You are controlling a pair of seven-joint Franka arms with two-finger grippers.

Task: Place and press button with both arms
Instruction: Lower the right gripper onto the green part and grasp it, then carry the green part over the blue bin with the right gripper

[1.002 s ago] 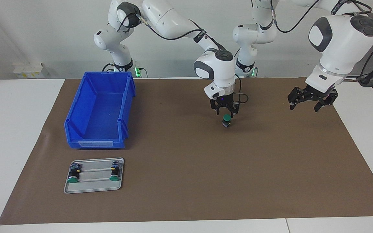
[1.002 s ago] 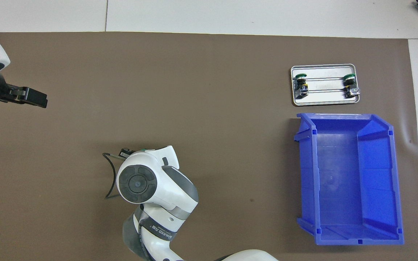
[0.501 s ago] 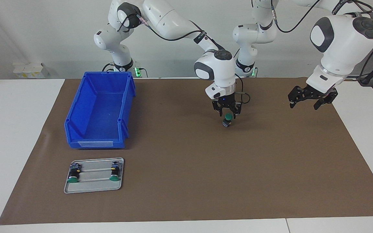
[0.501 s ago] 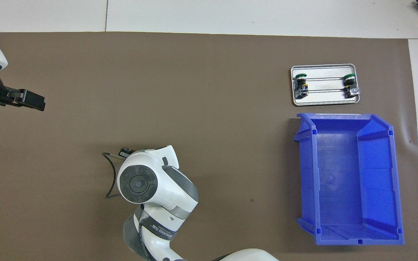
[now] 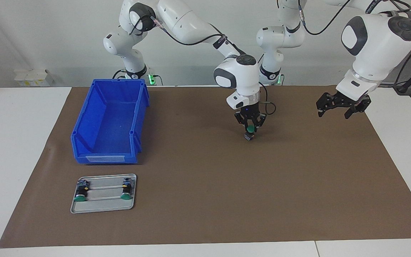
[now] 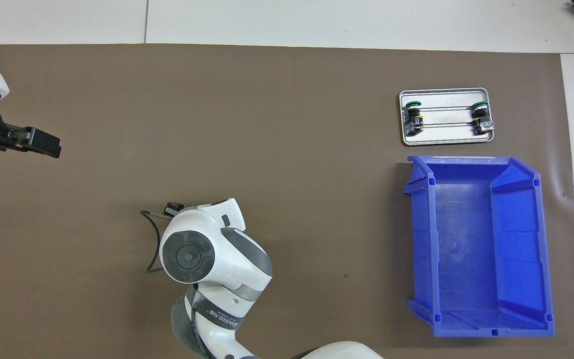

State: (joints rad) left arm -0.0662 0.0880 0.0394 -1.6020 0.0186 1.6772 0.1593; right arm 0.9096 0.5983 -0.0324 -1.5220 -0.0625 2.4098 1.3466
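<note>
Right end effector (image 5: pixel 250 125) pinches the button (image 5: pixel 250 132), upright on the table (image 5: pixel 227 185) mat mid-table.
Likely light, rigid, top-heavy: best gripped by its black body. Left end effector (image 5: pixel 341 105) hangs spread, waiting.

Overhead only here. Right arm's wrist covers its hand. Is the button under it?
Observer: Yes. The button stands on the brown mat, green cap up, directly under the right hand.
Operator: Hand open?
Observer: Partly closed, fingertips right at the cap. I cannot tell whether they press it.
Operator: Left hand?
Observer: The left hand is open, raised over the mat at the left arm's end, holding nothing.
</note>
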